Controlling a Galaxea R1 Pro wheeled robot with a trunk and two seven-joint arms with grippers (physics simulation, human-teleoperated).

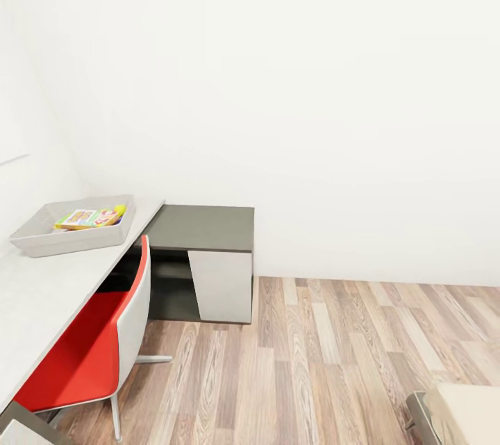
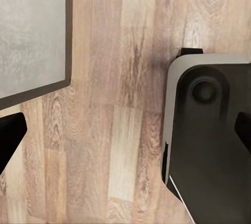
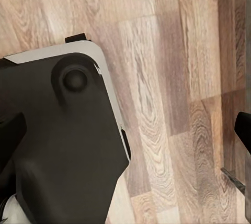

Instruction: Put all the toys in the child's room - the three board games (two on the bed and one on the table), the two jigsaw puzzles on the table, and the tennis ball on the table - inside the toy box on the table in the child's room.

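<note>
The toy box (image 1: pixel 42 240), a shallow light-grey tray, stands on the white table (image 1: pixel 42 292) at the left of the head view. Inside it lies a flat green-yellow-red board game (image 1: pixel 87 218), with something small and yellow-green (image 1: pixel 120 210) at its far end; I cannot tell whether that is the tennis ball. The jigsaw puzzles are out of view. A beige corner of the bed (image 1: pixel 465 414) shows at the lower right. My left gripper (image 2: pixel 125 132) hangs open over the wood floor, and so does my right gripper (image 3: pixel 125 130); both are empty.
A red chair (image 1: pixel 90 348) is tucked under the table's near part. The lower dark-grey unit (image 1: pixel 205 226) with a white panel joins the table's far end. Wood-plank floor (image 1: pixel 326 362) stretches to the right. My dark base (image 3: pixel 57 145) shows beneath both grippers.
</note>
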